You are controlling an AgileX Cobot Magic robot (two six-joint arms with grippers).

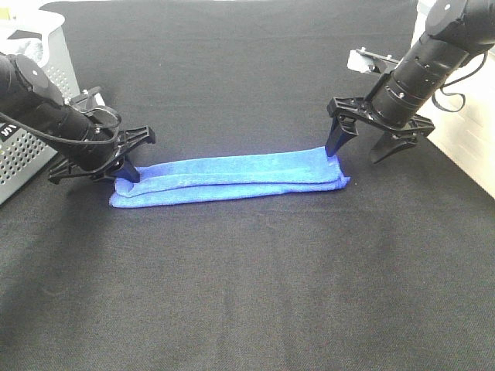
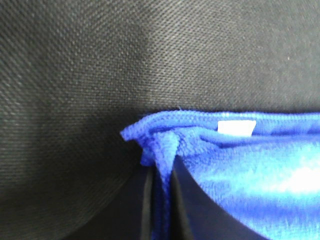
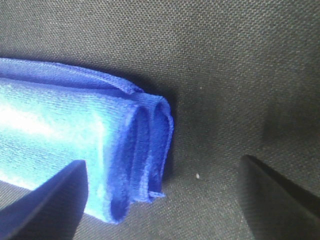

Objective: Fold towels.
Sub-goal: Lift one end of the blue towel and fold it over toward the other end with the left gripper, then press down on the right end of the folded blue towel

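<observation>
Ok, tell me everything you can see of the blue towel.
The blue towel is royal-blue microfibre, folded into a long narrow multi-layer strip lying flat across the black table. A small white tag shows near its left end, where the left end effector pinches a corner. The open right end effector straddles its right end.

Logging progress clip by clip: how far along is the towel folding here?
Done: the towel already lies folded lengthwise into a long narrow strip on the black table, layers showing at its end. In hand: the left gripper has its jaws pinched on the strip's left corner; the right gripper straddles the right end, jaws open, nothing gripped. Left: probably folding the strip end to end.
</observation>
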